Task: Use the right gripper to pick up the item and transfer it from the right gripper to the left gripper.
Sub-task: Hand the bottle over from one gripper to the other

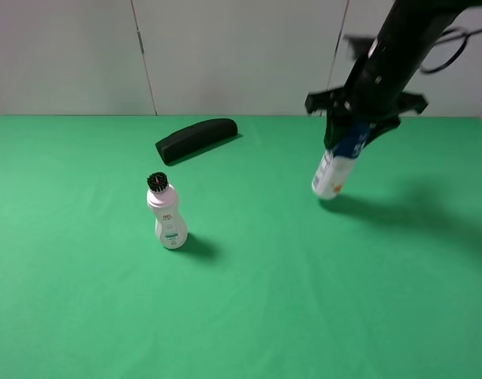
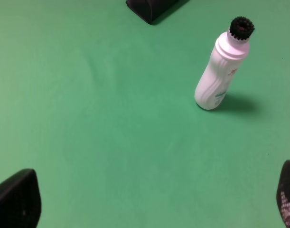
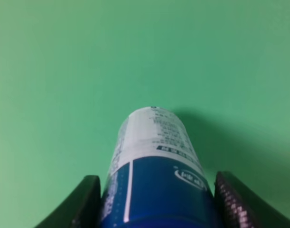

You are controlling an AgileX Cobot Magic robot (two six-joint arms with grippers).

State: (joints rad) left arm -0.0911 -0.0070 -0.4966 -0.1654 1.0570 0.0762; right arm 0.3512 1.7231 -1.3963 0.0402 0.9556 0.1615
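Observation:
A blue and white bottle (image 1: 334,169) hangs tilted in my right gripper (image 1: 356,133), at the right back of the green table. The jaws are shut on its blue upper part. Its white lower end is close to the cloth; I cannot tell if it touches. In the right wrist view the bottle (image 3: 154,156) sits between the two fingers (image 3: 86,202). My left gripper (image 2: 152,204) is open and empty, its fingertips (image 2: 16,199) wide apart over bare cloth. The left arm is out of the exterior high view.
A white bottle with a black brush cap (image 1: 166,213) stands upright left of centre, also in the left wrist view (image 2: 219,73). A black curved object (image 1: 196,138) lies behind it, with its end showing in the left wrist view (image 2: 149,7). Green cloth (image 1: 288,300) covers the table.

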